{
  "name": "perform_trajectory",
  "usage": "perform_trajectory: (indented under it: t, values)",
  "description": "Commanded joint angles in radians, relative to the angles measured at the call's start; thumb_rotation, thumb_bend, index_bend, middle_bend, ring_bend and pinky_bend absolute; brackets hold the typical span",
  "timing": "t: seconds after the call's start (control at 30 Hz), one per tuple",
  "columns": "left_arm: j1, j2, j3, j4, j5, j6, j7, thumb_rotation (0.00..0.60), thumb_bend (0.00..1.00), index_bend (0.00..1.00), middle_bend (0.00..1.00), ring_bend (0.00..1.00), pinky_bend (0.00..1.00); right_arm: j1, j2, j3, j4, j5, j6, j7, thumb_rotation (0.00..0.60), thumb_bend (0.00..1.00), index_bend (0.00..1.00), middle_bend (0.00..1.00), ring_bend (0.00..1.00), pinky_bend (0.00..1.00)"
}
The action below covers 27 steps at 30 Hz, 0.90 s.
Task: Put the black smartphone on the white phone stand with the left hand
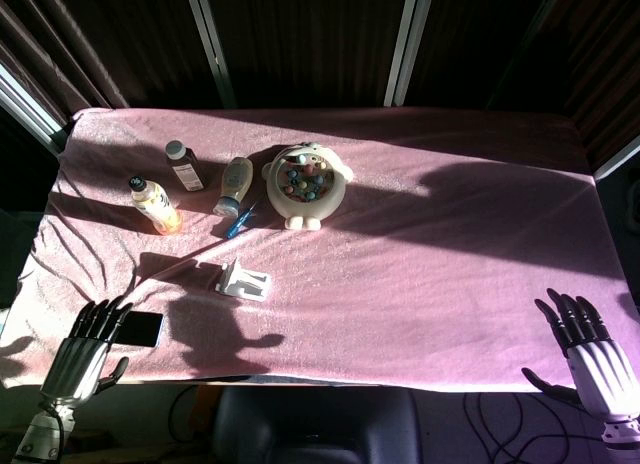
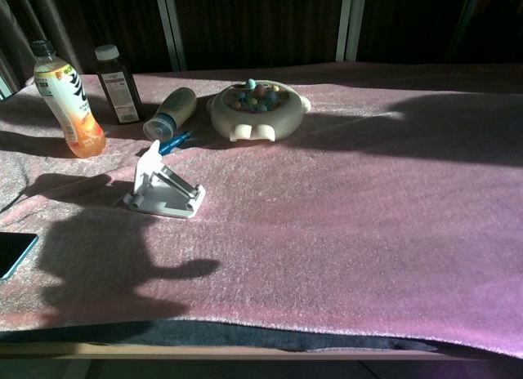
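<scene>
The black smartphone point(image 1: 141, 329) lies flat near the table's front left corner; in the chest view only its corner point(image 2: 14, 254) shows at the left edge. The white phone stand point(image 1: 243, 280) sits on the pink cloth right of it and further back, also seen as the stand point(image 2: 164, 189) in the chest view. My left hand point(image 1: 85, 352) hovers at the front left edge, fingers spread, fingertips just beside the phone's left end, holding nothing. My right hand point(image 1: 592, 356) hangs off the front right corner, fingers spread and empty.
An orange drink bottle point(image 1: 156, 205), a dark bottle point(image 1: 184, 166) and a lying white bottle point(image 1: 234, 185) stand at the back left. A blue pen point(image 1: 240, 222) and a round cream toy point(image 1: 305, 184) with coloured pieces sit behind the stand.
</scene>
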Motion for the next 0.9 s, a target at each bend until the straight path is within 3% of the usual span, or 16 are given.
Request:
perform_trajectory:
  t: [0.03,0.27,0.43,0.9]
  values:
    - [-0.018,0.001,0.002,0.001,-0.012,-0.044,0.007,0.600,0.34,0.00,0.00,0.00,0.00,-0.001,0.003,0.001,0.000,0.002,0.001,0.008,0.600,0.32,0.00,0.00,0.00,0.00]
    - [-0.094,0.032,-0.020,-0.078,-0.150,-0.216,0.313,0.600,0.35,0.00,0.00,0.00,0.00,0.006,0.003,-0.001,0.000,-0.007,-0.006,0.013,0.600,0.32,0.00,0.00,0.00,0.00]
    - [-0.165,0.038,-0.042,-0.128,-0.284,-0.343,0.436,0.600,0.34,0.00,0.00,0.00,0.00,0.009,0.001,-0.006,-0.002,-0.021,-0.006,0.009,0.600,0.32,0.00,0.00,0.00,0.00]
    - [-0.256,-0.026,-0.051,-0.095,-0.562,-0.388,0.641,0.600,0.34,0.02,0.04,0.00,0.00,0.014,0.003,-0.008,0.000,-0.029,-0.007,0.019,0.600,0.32,0.00,0.00,0.00,0.00]
